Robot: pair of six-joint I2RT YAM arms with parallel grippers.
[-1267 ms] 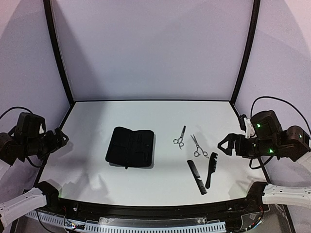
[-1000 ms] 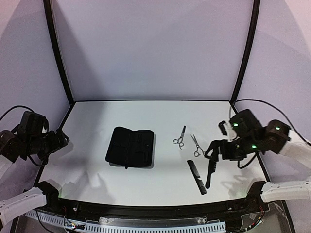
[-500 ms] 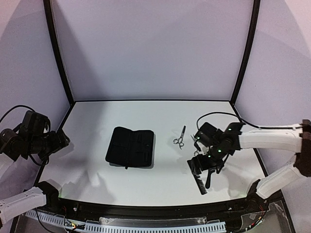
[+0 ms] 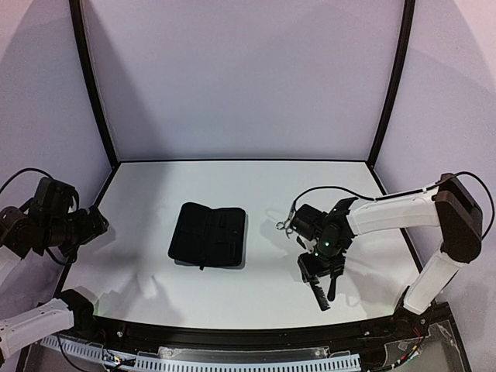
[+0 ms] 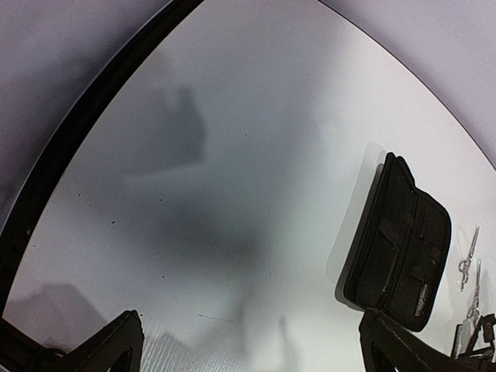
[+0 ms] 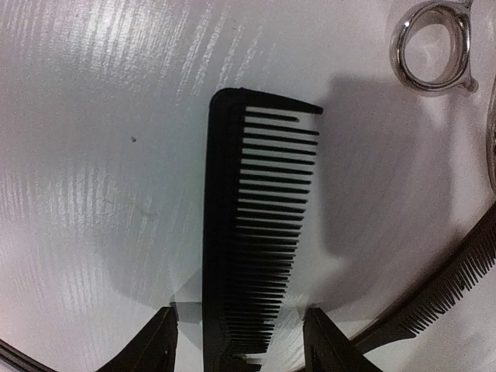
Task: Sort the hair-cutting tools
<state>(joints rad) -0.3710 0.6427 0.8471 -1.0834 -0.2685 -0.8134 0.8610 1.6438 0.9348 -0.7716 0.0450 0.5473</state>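
A slim black comb (image 6: 248,217) lies flat on the white table, its near part between my right gripper's (image 6: 239,316) fingers. The jaws straddle it with a gap on each side, so the gripper is open. In the top view the right gripper (image 4: 314,270) stands low over that comb (image 4: 320,297). The second comb (image 6: 446,294) lies just to the right (image 4: 332,287). One scissors' ring handle (image 6: 432,35) shows at the far right; the other pair peeks out beside the arm. My left gripper (image 4: 97,221) hangs open at the left edge, holding nothing.
A flat black zip case (image 4: 208,235) lies left of centre, also seen in the left wrist view as the case (image 5: 403,248), with both silver scissors (image 5: 467,257) beyond it. A black frame rail (image 4: 240,160) borders the table (image 4: 155,186).
My right arm has swung in from the right edge and come down over the left comb, its jaws narrowing around it. The left arm has stayed put.
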